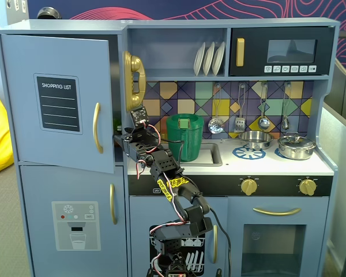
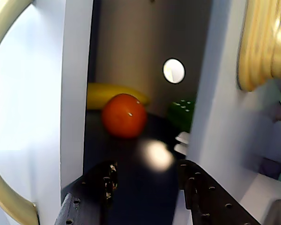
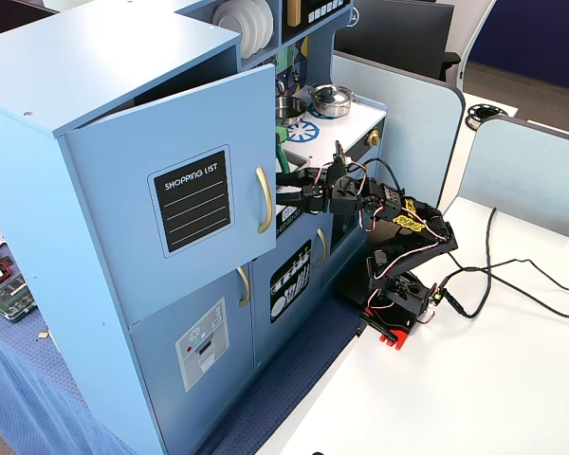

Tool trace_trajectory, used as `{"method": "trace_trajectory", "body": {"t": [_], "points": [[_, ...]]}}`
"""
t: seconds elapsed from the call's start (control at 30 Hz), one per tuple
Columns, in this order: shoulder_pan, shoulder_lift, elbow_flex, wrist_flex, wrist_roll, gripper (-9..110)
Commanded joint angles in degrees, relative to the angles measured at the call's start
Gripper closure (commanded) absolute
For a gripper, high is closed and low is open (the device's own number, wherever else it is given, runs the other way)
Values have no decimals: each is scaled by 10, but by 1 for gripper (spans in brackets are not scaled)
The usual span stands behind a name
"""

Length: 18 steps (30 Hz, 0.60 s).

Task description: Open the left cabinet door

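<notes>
A blue toy kitchen stands with its left cabinet door (image 1: 57, 101) partly swung open, hinged on the left as a fixed view shows it, its free edge standing out from the cabinet front. The door carries a black shopping list chalkboard (image 1: 58, 103) and a curved gold handle (image 1: 96, 127). The task looks partway done: the door is ajar but not wide open, and the step in hand seems to be pushing it outward from behind its free edge. The gripper (image 3: 286, 182) reaches into the gap between that edge and the cabinet frame, just right of the handle, level with its lower half. In the wrist view its two black fingers (image 2: 91, 192) stand spread with nothing between them, pointing into the dark cabinet, where a red tomato (image 2: 124, 115), a yellow banana (image 2: 103, 93) and something green (image 2: 181, 112) lie on the shelf. The door's edge lies at the left of that view, just beside the left finger; contact cannot be told. The next move probably calls for sweeping the gripper leftward and toward the near side so the door swings wider.
</notes>
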Motion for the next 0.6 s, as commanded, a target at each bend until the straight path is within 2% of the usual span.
{"method": "trace_trajectory", "body": {"t": [0.0,0.57], "points": [[-47,21,-12,-18,-5,92],[-196,26,-18,-22,-54,92]]}}
